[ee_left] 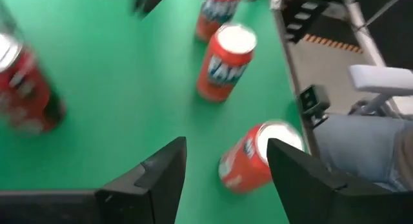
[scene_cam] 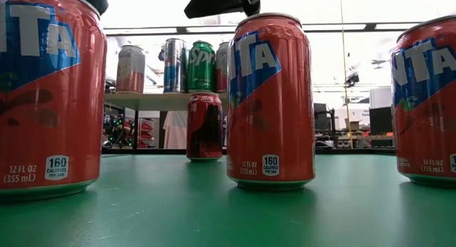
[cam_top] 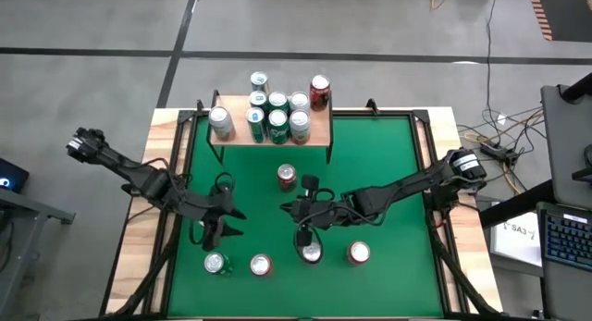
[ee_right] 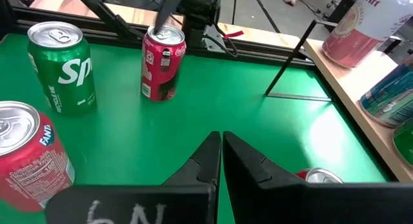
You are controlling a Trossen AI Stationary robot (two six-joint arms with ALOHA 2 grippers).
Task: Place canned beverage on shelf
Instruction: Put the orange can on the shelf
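Up front, red Fanta cans (cam_top: 261, 264) stand along the green table's (cam_top: 388, 154) near edge. Mid-table, the left gripper (cam_top: 222, 230) hovers empty with jaws parted, while the right gripper (cam_top: 303, 234) has its jaws closed on nothing. Farther back, the shelf (cam_top: 319, 131) carries a cluster of cans, a red cola can (cam_top: 287, 177) standing just before it.

Cans (scene_cam: 271, 101): glossy printed metal, bright silver tops. Table (cam_top: 388, 164): matt green surface, probably felt or mat; pale wood rim. Shelf (cam_top: 319, 127): smooth light wood, thin black metal legs.

Left wrist view blurred; red can (ee_left: 29, 88) cut off at edge, label unreadable.
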